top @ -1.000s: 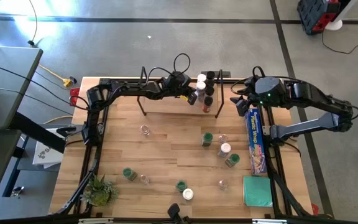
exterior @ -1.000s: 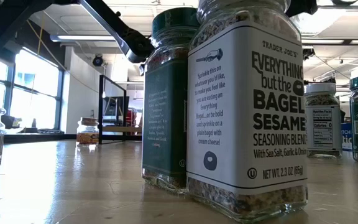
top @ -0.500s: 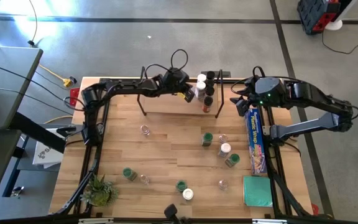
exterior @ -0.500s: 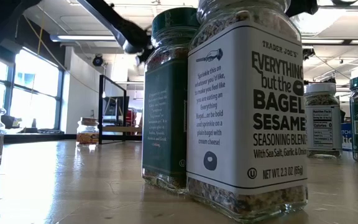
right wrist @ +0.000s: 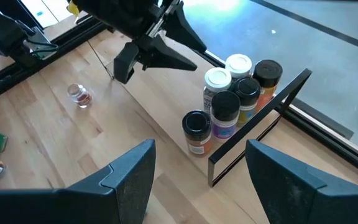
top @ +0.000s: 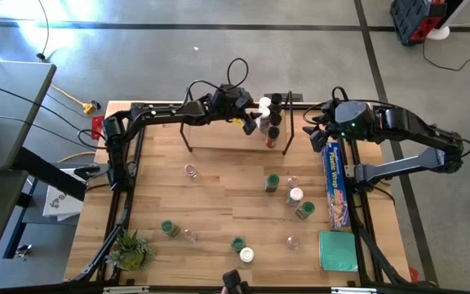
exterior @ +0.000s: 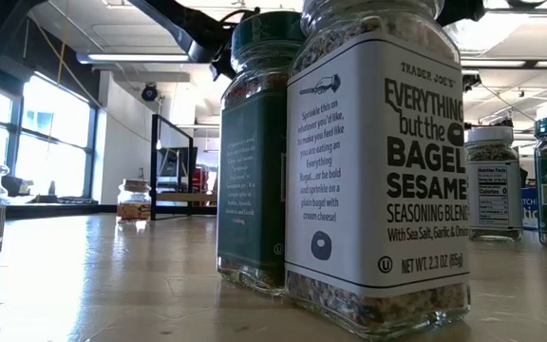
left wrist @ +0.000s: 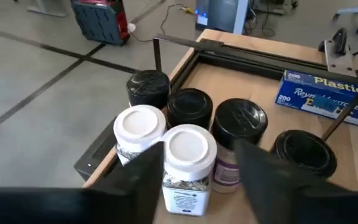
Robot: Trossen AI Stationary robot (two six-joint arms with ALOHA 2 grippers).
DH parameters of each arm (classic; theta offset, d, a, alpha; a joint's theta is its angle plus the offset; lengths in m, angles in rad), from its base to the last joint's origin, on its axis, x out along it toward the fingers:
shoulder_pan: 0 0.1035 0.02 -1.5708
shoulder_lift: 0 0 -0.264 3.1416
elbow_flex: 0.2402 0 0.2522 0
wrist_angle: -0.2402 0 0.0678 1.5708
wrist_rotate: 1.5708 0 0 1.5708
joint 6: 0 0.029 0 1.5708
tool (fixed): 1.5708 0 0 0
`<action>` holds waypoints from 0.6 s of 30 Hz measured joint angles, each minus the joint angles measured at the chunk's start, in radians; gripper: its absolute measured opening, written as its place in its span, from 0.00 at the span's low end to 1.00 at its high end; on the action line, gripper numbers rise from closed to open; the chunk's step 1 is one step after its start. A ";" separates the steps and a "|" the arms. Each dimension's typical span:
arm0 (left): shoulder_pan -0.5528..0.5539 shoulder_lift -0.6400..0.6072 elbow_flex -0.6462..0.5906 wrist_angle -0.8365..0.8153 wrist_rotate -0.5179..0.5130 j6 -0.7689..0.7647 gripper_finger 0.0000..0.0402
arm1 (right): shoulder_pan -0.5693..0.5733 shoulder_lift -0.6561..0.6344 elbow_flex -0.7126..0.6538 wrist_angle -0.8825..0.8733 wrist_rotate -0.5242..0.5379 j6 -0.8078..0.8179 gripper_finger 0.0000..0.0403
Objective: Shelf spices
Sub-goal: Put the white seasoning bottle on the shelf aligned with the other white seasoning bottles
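The shelf (top: 219, 140) stands at the table's far side, a pale board between black wire end frames. Several spices (top: 269, 117) with white and black lids stand packed at its right end, bottoms on the board. My left gripper (top: 249, 122) hovers open just left of them. In the left wrist view its fingers stand on either side of a white-lidded jar (left wrist: 188, 158) without touching it. My right gripper (right wrist: 197, 186) waits open above the table's far right, beyond the shelf's right end frame (right wrist: 260, 118). More spices (top: 272, 181) stand loose on the table.
A long blue plastic-wrap box (top: 335, 184) lies along the right edge, with a green pad (top: 337, 250) near it. A small spiky plant (top: 131, 249) sits at the near left corner. Two jars (exterior: 378, 161) stand right before the low camera. The shelf's left part is bare board.
My left gripper has risen from the shelf's right end, rolled about its own line and opened. The white-lidded jars still stand upright on the board among the other jars. My right arm has kept still.
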 joint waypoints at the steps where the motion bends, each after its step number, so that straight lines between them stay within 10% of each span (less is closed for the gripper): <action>1: 0.001 0.002 0.000 0.011 -0.001 -0.004 0.59 | 0.000 0.000 0.000 0.000 0.000 -0.002 0.60; 6: -0.004 0.029 0.001 0.058 -0.061 -0.058 0.77 | 0.000 0.000 0.000 0.000 0.000 -0.005 0.60; 18: -0.028 0.096 0.000 0.112 -0.156 -0.070 0.74 | 0.000 0.000 0.000 -0.001 -0.010 -0.004 0.60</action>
